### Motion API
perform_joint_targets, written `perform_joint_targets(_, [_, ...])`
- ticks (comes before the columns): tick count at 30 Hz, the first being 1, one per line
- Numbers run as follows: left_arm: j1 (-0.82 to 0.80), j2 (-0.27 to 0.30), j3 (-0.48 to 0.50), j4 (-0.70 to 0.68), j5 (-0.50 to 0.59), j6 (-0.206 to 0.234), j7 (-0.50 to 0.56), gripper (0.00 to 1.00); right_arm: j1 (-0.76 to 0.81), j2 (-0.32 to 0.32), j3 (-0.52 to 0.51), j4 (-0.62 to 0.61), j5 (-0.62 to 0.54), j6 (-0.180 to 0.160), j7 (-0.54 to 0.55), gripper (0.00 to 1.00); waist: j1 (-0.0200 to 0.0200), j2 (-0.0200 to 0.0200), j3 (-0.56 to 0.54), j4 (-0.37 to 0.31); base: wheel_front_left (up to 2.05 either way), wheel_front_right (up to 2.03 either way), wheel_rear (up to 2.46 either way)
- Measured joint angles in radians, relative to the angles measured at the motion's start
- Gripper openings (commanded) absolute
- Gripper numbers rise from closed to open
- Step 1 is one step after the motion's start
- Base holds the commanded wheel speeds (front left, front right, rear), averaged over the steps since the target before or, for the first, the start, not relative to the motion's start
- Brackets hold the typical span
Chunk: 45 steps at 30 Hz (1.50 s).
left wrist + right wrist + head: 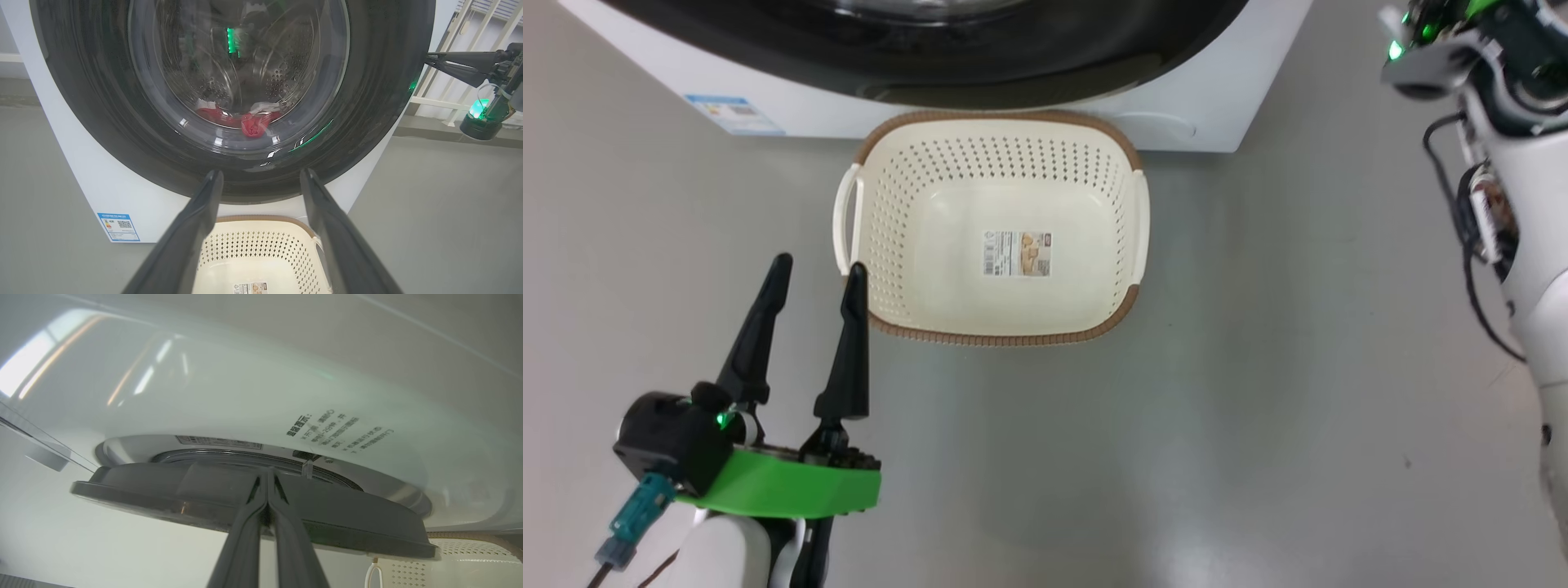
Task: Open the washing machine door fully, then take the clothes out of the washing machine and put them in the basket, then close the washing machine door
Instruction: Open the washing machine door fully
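Observation:
The washing machine (pixel 1201 106) stands at the top of the head view, its glossy black door (pixel 1013 65) facing me. Through the door's glass (pixel 245 61) the red and white clothes (pixel 253 122) lie low in the steel drum. The cream basket (pixel 890 245) sits on the floor right before the machine, with nothing in it but its sticker. My left gripper (pixel 819 265) is open, hovering beside the basket's near left corner. My right gripper (pixel 267 471) is shut, its tips against the door's rim (pixel 347 514), which stands a little off the machine's front (pixel 245 396).
Grey floor (pixel 1258 408) spreads around the basket on all sides. My right arm's pale forearm (pixel 1535 245) with its cables runs down the right edge. A white railing (pixel 441 102) stands to the machine's right. A blue label (pixel 734 114) marks the machine's lower front.

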Motion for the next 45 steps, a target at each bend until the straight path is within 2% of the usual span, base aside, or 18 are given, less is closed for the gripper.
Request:
perform_joint_targets(13, [-0.043, -0.003, -0.045, 0.016, -0.006, 0.000, 0.000, 1.00, -0.100, -0.014, 0.011, 0.061, 0.011, 0.000, 0.131, 0.00, 0.0000, 0.0000, 0.049, 0.031, 0.00, 0.00, 0.00])
perform_joint_targets(24, [-0.056, -0.003, -0.057, 0.033, -0.006, 0.000, 0.000, 1.00, -0.125, -0.048, 0.038, 0.069, 0.014, 0.000, 0.271, 0.00, 0.0000, 0.0000, 0.058, 0.034, 0.00, 0.00, 0.00])
perform_joint_targets(31, [-0.058, 0.000, -0.057, 0.041, -0.006, 0.000, 0.000, 1.00, -0.120, -0.041, 0.067, 0.051, 0.022, -0.005, 0.361, 0.00, 0.0000, 0.0000, 0.049, 0.016, 0.00, 0.00, 0.00])
perform_joint_targets(45, [-0.056, 0.007, -0.033, 0.050, -0.006, 0.000, 0.000, 1.00, -0.049, 0.000, 0.114, 0.016, 0.022, -0.006, 0.456, 0.00, 0.0001, 0.0000, -0.010, -0.020, 0.00, 0.00, 0.00])
